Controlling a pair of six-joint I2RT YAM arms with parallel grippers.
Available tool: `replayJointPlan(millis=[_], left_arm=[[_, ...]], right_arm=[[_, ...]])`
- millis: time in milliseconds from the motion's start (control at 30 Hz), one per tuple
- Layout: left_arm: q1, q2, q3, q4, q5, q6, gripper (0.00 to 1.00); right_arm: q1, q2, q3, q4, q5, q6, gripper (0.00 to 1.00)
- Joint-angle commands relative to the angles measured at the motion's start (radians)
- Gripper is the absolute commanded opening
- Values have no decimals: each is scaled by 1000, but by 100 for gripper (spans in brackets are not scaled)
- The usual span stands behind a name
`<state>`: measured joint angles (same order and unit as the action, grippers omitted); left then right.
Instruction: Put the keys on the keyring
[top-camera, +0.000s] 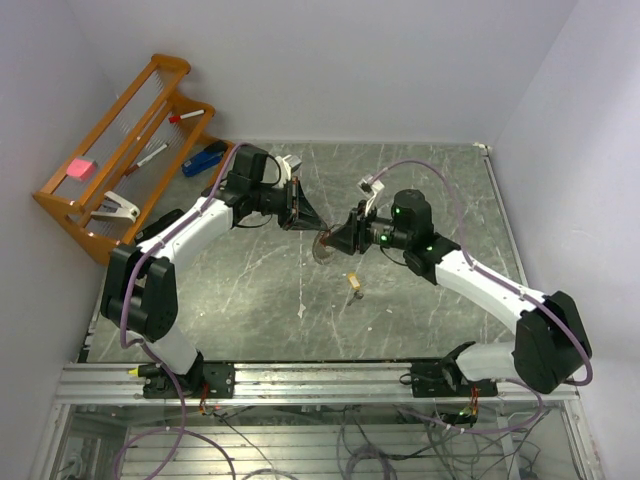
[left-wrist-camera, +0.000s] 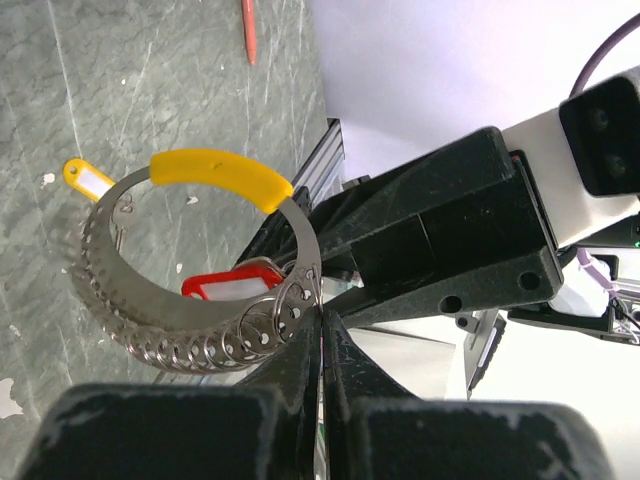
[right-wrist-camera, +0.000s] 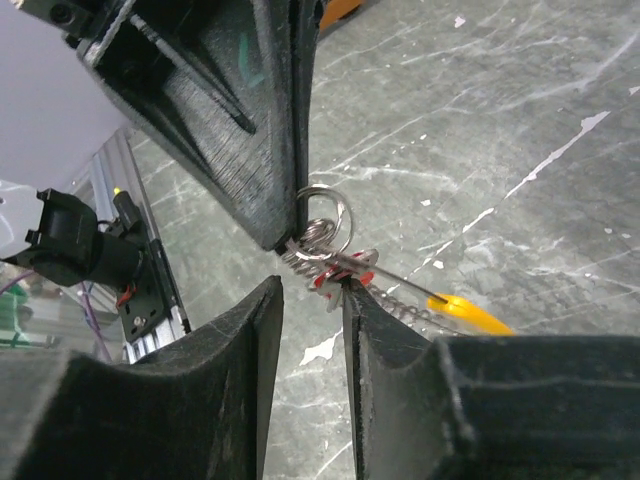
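Your left pincer (left-wrist-camera: 322, 318) pinches the keyring (left-wrist-camera: 150, 335) off the table (left-wrist-camera: 150, 100) so the red key (left-wrist-camera: 232, 283) can thread on; whether your right pincer (right-wrist-camera: 312, 288) grips it, I cannot tell.

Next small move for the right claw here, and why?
Probably ease the right claw forward and close on the red key. Its jaws stand open with the key's head just past their tips, at the keyring loops the left claw pinches. Whether it's threaded isn't clear; the yellow key lies on the table.

Silvery keyring (left-wrist-camera: 120, 310) aloft with red key (left-wrist-camera: 232, 284)
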<state>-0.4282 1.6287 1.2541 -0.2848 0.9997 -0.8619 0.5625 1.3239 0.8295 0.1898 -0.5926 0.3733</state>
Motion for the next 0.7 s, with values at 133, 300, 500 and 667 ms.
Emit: replayJointPlan(millis=[133, 300, 500, 667], left_arm=[[-7, -37, 20, -53, 132, -235, 7], [-21, -54, 20, -22, 155, -237, 7], [-44, -63, 13, 18, 170, -256, 7], [-51, -56, 14, 22, 172, -258, 7]], right_arm=[[-4, -97, -30, -14, 10, -61, 23], [-18, -132, -39, -33, 15, -80, 20], [-27, -175, -37, -103, 71, -101, 25], [-30, -213, -45, -107, 107, -99, 34]])
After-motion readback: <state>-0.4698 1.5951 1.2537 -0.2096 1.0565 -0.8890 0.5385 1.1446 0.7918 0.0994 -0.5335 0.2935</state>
